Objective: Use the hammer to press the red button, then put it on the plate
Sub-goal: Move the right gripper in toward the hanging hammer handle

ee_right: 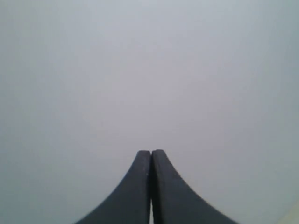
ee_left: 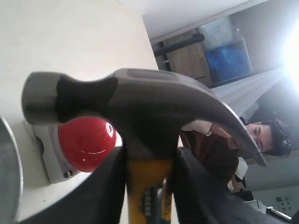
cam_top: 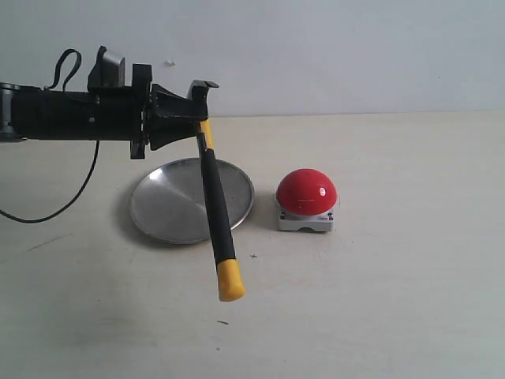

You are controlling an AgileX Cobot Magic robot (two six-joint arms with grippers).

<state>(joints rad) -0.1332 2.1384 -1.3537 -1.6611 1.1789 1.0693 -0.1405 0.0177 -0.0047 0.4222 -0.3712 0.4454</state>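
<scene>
My left gripper (cam_top: 201,118) is shut on the hammer (cam_top: 215,209) just below its dark head, holding it in the air above the table. The black handle hangs down and slightly right, crossing in front of the silver plate (cam_top: 170,201), and its yellow end points toward the table's front. In the left wrist view the hammer head (ee_left: 140,105) fills the middle, with the yellow neck pinched between the fingers (ee_left: 105,186). The red button (cam_top: 306,192) sits on its grey base right of the plate, apart from the hammer; it shows again as the red button (ee_left: 86,142). My right gripper (ee_right: 151,154) is shut on nothing, facing a blank grey surface.
A black cable (cam_top: 75,185) droops from the left arm toward the table's left edge. A pale wall runs behind the table. In the left wrist view a seated person (ee_left: 261,140) and shelving show in the background.
</scene>
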